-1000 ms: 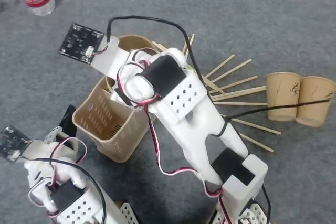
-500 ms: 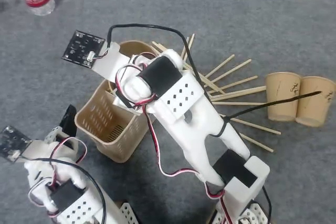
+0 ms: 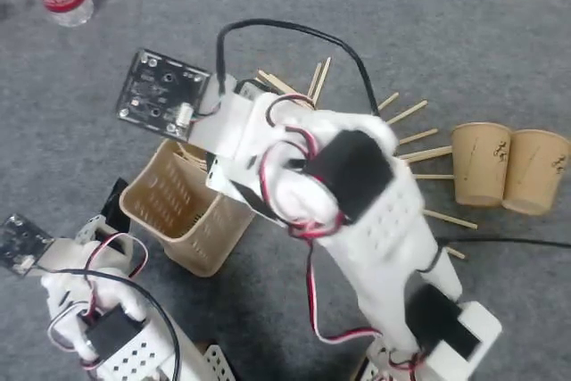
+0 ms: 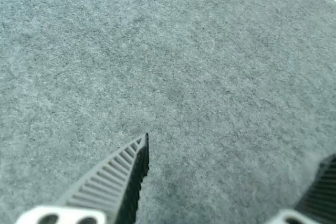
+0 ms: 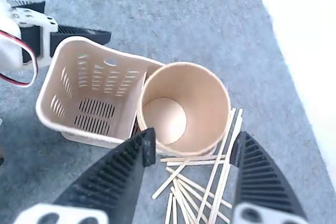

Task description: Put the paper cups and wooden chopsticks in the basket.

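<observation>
right gripper [image 5: 194, 137]: fingers spread wide, nothing held, hung above a paper cup [image 5: 184, 109]. the spread is judged to suit the cup's rim. the cup is stood upright, mouth up, inside the basket [image 5: 89, 95] and beyond its divider, so it is already in. chopsticks [image 5: 210, 177] are fanned beside it. two further cups [image 3: 482, 162] are noted side by side, well apart from the basket. left gripper [image 4: 236, 150]: fingers wide, empty, over bare carpet [image 4: 157, 51], judged parked clear of the working arm.
</observation>
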### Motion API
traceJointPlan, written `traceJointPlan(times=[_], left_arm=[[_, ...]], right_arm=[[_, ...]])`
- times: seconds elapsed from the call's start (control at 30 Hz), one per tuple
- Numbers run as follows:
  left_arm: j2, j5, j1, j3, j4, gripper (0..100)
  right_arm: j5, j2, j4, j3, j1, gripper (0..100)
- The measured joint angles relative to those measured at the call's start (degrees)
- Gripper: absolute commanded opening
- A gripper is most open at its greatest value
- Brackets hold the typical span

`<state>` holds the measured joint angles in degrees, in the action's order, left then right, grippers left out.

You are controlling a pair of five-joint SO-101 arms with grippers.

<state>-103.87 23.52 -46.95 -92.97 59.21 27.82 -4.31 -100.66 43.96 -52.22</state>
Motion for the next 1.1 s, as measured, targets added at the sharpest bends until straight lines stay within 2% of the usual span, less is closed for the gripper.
traceJointPlan(times=[0.1, 0.2, 0.27, 0.3, 0.5, 0.73, 1.1], left_arm=[[0.00, 0.00, 0.00, 0.00, 0.00, 44], [0.00, 0.00, 0.00, 0.00, 0.00, 44], [0.00, 0.00, 0.00, 0.00, 0.00, 44], [0.00, 0.00, 0.00, 0.00, 0.00, 44], [0.00, 0.00, 0.00, 0.00, 0.00, 44], [0.00, 0.00, 0.00, 0.00, 0.00, 44], [0.00, 0.00, 0.00, 0.00, 0.00, 44]], right_arm=[[0.00, -0.35, 0.00, 0.00, 0.26, 18.7], [0.00, -0.35, 0.00, 0.00, 0.26, 0.0], [0.70, -0.35, 0.00, 0.00, 0.26, 2.8], [1.58, -0.35, 0.00, 0.00, 0.26, 0.2], [5.01, -0.35, 0.00, 0.00, 0.18, 0.7], [5.45, -0.35, 0.00, 0.00, 0.18, 0.7], [5.63, 5.19, 0.00, -2.90, 4.04, 0.7]])
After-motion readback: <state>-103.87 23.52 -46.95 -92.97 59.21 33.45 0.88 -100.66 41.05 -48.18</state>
